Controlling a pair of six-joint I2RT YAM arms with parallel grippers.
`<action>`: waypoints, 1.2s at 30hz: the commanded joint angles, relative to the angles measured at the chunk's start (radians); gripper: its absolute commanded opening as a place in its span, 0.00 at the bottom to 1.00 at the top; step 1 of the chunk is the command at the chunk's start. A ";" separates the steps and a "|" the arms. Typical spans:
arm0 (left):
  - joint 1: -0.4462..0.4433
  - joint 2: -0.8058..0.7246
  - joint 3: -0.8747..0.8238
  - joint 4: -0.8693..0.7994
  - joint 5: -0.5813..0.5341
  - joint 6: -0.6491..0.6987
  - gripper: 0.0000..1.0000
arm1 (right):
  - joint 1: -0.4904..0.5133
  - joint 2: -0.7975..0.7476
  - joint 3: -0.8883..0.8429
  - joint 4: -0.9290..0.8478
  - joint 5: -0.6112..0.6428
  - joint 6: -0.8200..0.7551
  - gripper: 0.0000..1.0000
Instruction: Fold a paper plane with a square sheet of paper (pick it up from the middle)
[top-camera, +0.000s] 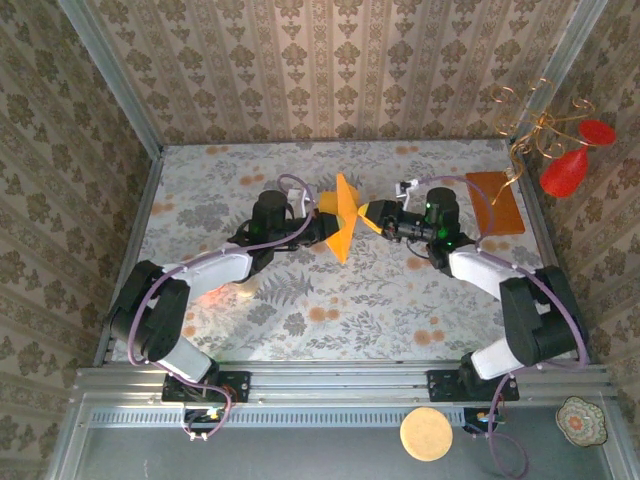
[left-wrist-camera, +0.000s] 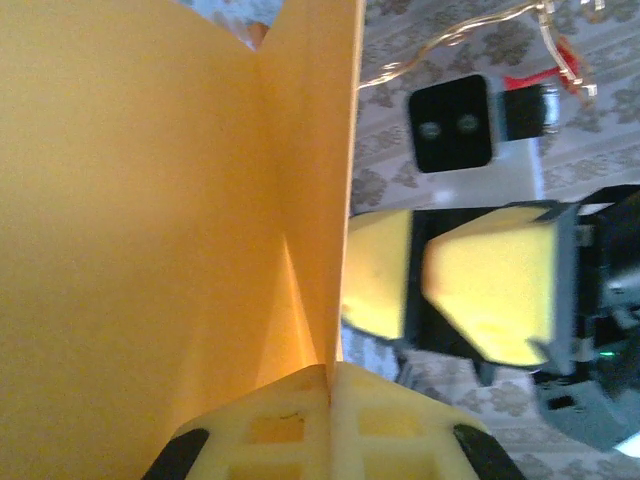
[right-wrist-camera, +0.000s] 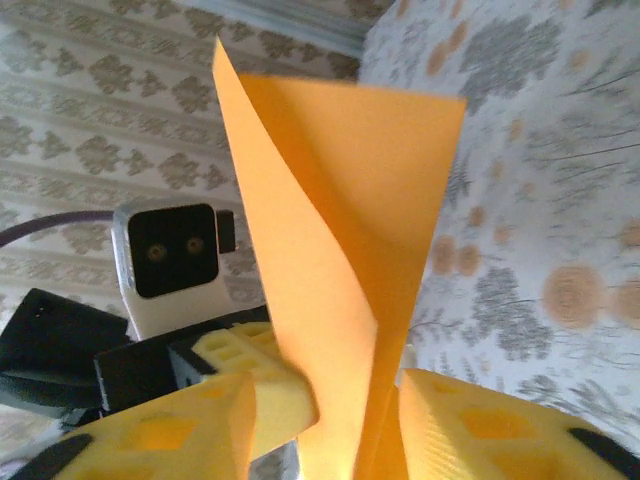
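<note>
Orange-yellow sheet of paper, clamped by the left gripper, stands inside the right gripper, jaws apart.

The thin bright orange-yellow paper sheet runs off the left wrist view's top and left edges, its lower end leaves the right wrist view between the yellow ribbed fingers of the right gripper (both cropped by the bottom edge), and overhead the contact is too small to judge
</note>
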 joint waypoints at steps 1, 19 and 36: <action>-0.002 -0.046 0.110 -0.360 -0.159 0.222 0.06 | -0.034 -0.107 0.007 -0.282 0.103 -0.187 0.48; -0.264 0.503 0.897 -1.445 -1.390 0.660 0.06 | -0.147 -0.415 -0.080 -0.753 0.549 -0.395 0.54; -0.335 0.754 0.972 -1.357 -1.152 0.625 0.29 | -0.188 -0.460 -0.136 -0.770 0.556 -0.364 0.55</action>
